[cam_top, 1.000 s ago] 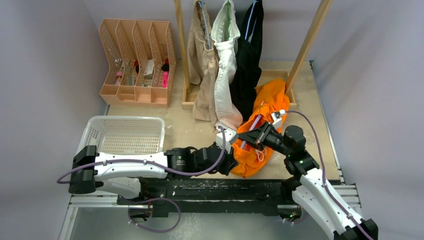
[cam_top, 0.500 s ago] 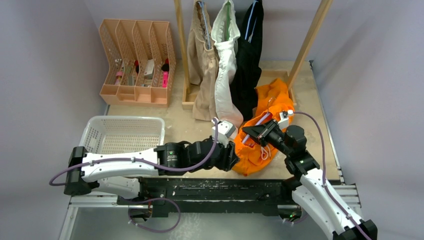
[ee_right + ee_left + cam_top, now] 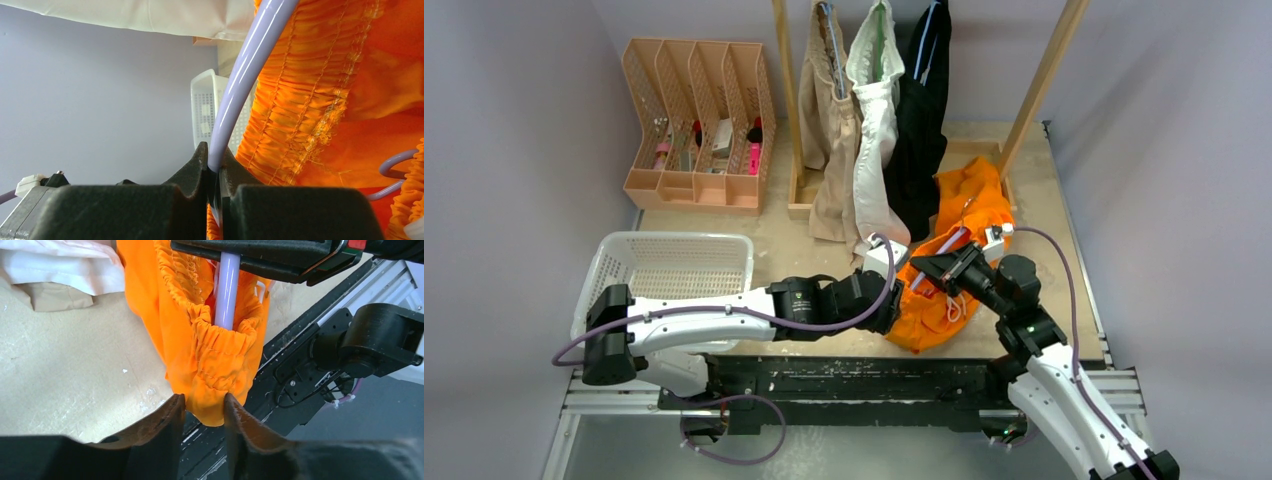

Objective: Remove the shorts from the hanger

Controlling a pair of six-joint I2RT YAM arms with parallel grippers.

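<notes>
The orange shorts [image 3: 959, 205] lie crumpled on the table at centre right, still threaded on a lavender hanger [image 3: 936, 247]. My right gripper [image 3: 922, 266] is shut on the hanger bar [image 3: 240, 85], with the gathered orange waistband [image 3: 310, 90] beside it. My left gripper [image 3: 205, 402] is closing on the lower fold of the orange shorts [image 3: 210, 340], below the hanger [image 3: 227, 290]; in the top view it [image 3: 896, 300] sits at the shorts' near left edge. The beige [image 3: 827, 120], white [image 3: 876, 130] and black [image 3: 924, 110] shorts hang on the wooden rack [image 3: 1042, 75].
A white mesh basket [image 3: 669, 265] stands at the near left. A peach file organizer [image 3: 694, 120] with small items stands at the back left. The rack's base tray [image 3: 802, 205] is behind the shorts. The black rail [image 3: 844, 375] runs along the near edge.
My left arm has moved slightly back and its gripper is closing on the orange shorts. My right gripper has shifted slightly back and right with the hanger, pulling the shorts along.
</notes>
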